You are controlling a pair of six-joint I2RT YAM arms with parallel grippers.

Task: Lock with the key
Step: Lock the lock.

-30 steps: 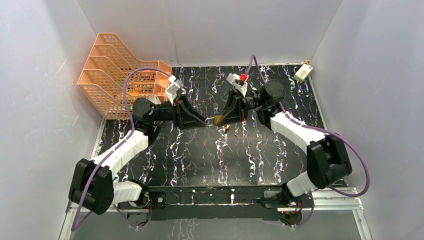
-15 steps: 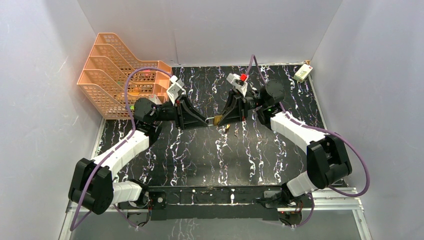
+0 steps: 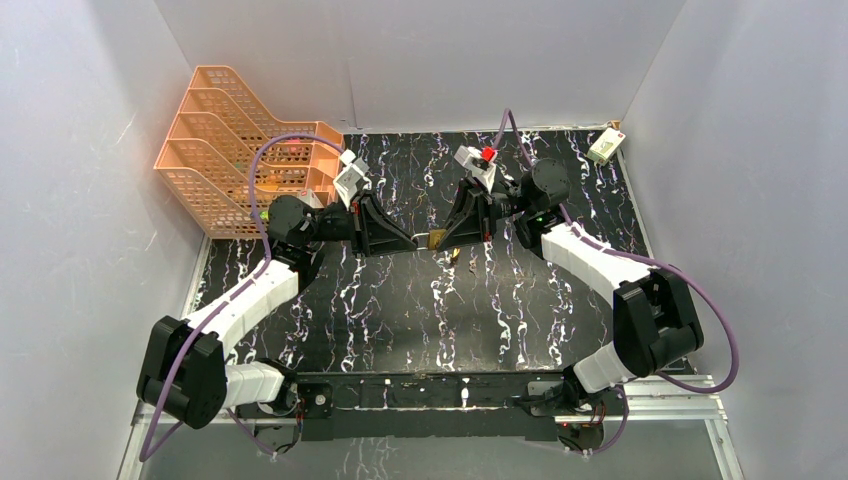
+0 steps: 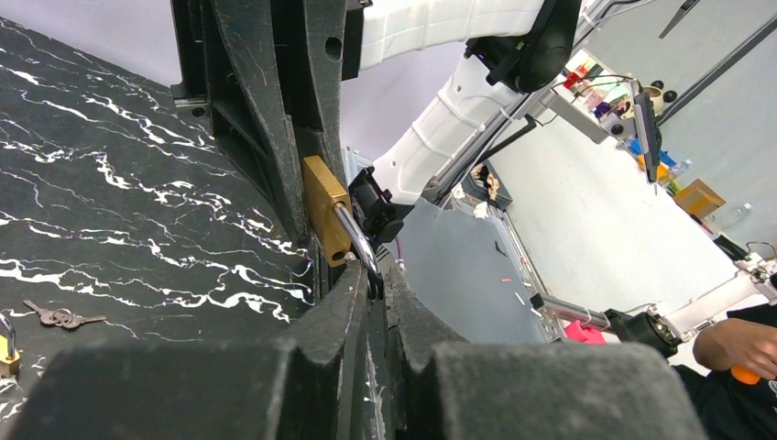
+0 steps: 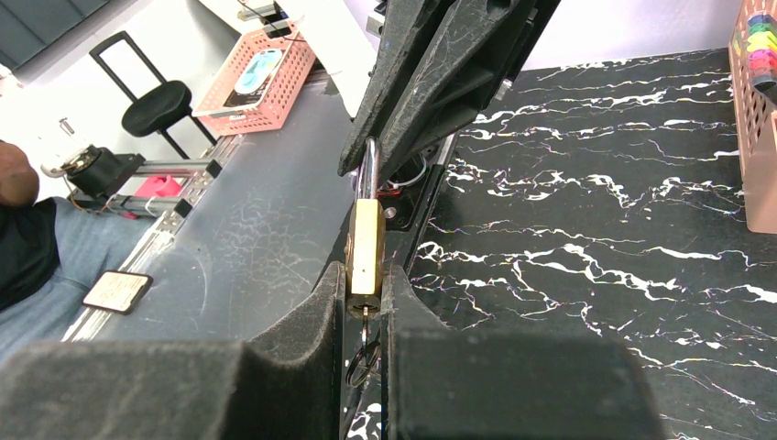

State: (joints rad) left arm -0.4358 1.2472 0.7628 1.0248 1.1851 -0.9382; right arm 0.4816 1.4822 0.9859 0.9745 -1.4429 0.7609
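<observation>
A brass padlock point(image 3: 436, 240) hangs in the air between both grippers above the middle of the table. My right gripper point(image 5: 366, 284) is shut on the padlock's brass body point(image 5: 366, 243). A key sits in the keyhole, and its ring point(image 5: 364, 356) hangs between the fingers. My left gripper point(image 4: 376, 275) is shut on the padlock's steel shackle point(image 4: 355, 240), at its curved end. In the top view the left gripper point(image 3: 410, 243) and the right gripper point(image 3: 448, 240) meet tip to tip.
An orange stacked letter tray point(image 3: 240, 140) stands at the back left. A small white box point(image 3: 605, 147) lies at the back right corner. Loose keys point(image 4: 57, 318) and a second small padlock point(image 4: 7, 353) lie on the black marbled table point(image 3: 420, 310) under the grippers.
</observation>
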